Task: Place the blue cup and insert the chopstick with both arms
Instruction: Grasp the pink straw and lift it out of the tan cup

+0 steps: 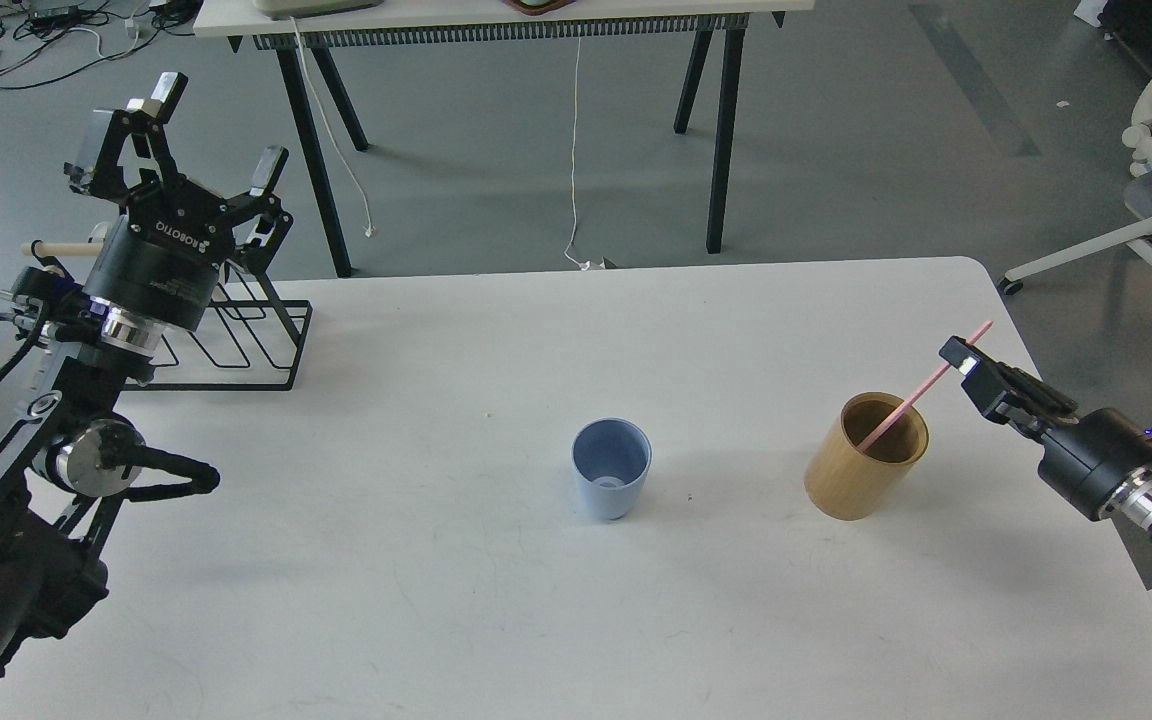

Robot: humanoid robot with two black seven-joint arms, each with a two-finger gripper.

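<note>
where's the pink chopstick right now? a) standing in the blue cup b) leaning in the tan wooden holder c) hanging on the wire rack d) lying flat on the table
b: the pink chopstick has its lower end inside the tan wooden holder and slants up toward the right hand, while the blue cup stands empty.

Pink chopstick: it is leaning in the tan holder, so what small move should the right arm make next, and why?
Probably make sure the right claw is closed on the pink chopstick and lift it out. The stick's lower end sits inside the tan wooden holder, not the blue cup, which stands upright and empty at mid-table. The claw is already at the stick's upper end; whether it grips is unclear. The left claw is open, well away.
</note>
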